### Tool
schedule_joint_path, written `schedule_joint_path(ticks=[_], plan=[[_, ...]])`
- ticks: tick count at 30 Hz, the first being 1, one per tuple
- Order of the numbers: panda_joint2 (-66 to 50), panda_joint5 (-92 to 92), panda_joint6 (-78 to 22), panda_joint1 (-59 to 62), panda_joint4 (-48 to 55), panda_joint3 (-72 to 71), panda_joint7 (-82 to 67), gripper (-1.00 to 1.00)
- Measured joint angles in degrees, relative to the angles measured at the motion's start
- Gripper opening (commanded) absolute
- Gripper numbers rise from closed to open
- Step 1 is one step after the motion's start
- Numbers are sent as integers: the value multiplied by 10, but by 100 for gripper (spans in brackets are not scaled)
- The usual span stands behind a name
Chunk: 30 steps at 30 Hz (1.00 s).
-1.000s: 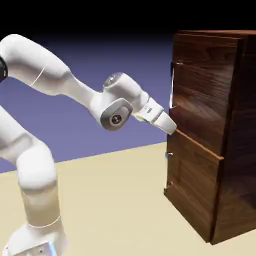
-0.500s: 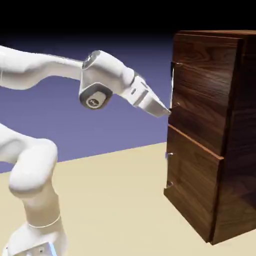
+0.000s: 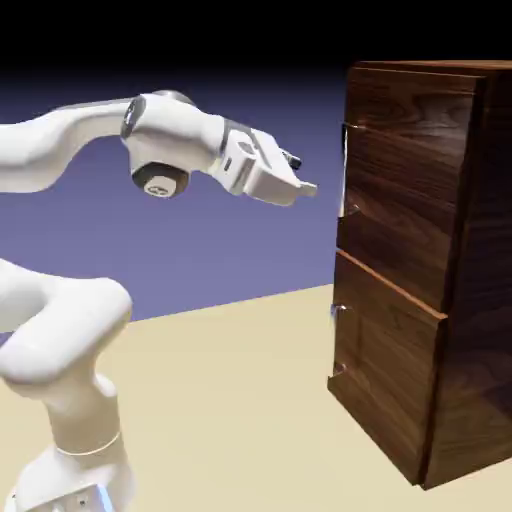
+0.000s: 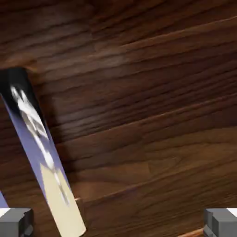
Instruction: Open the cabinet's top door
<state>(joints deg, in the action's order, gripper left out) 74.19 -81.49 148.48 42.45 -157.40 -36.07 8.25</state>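
**Open gripper short of the top door's handle**

The gripper (image 3: pixel 300 187) hangs empty, jaws wide, near the cabinet (image 3: pixel 440 300) at the scene's right. The top door (image 3: pixel 395 200) looks shut, stiff and hinged; its slim silver handle (image 3: pixel 345 170) likely wants a firm pinch. Only the hand view shows the handle (image 4: pixel 39 152) close, mirror-bright, slanting left of centre.

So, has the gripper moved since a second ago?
Yes. The gripper has risen and pulled back from the cabinet: it was against the front near the seam between the doors, and now sits clear of the top door's handle.
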Motion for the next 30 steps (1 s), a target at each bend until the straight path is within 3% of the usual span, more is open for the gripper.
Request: schedule_joint_path(ticks=[21, 27, 28, 30], plan=[[267, -524, -164, 277, 23, -232, -220, 0], [263, -576, -180, 364, 89, -257, -217, 0], [263, -580, -181, 370, 94, -259, -217, -100], [263, -580, -181, 370, 94, -259, -217, -100]])
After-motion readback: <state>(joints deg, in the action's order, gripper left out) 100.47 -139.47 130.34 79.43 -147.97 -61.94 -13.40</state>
